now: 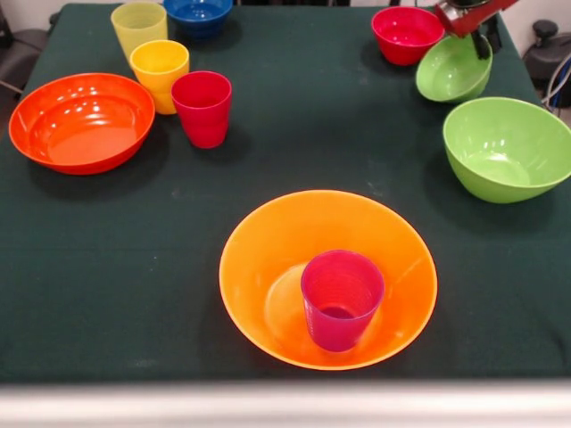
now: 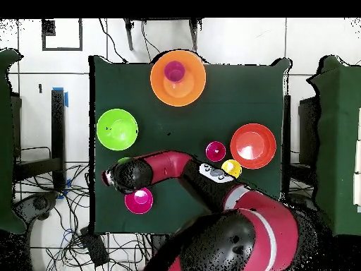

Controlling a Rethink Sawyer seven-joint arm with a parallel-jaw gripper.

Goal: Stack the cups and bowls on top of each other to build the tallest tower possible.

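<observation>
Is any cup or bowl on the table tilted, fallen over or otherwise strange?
Yes, one: the small green bowl is tipped on edge at the far side, its opening turned sideways, right under the hand, beside the small red-pink bowl. All other cups and bowls stand upright, and nothing is spilled.

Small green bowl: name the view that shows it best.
The front view: the small green bowl shows tilted, its inside visible, beside the small red-pink bowl. In the overhead view the arm hides nearly all of it.
</observation>
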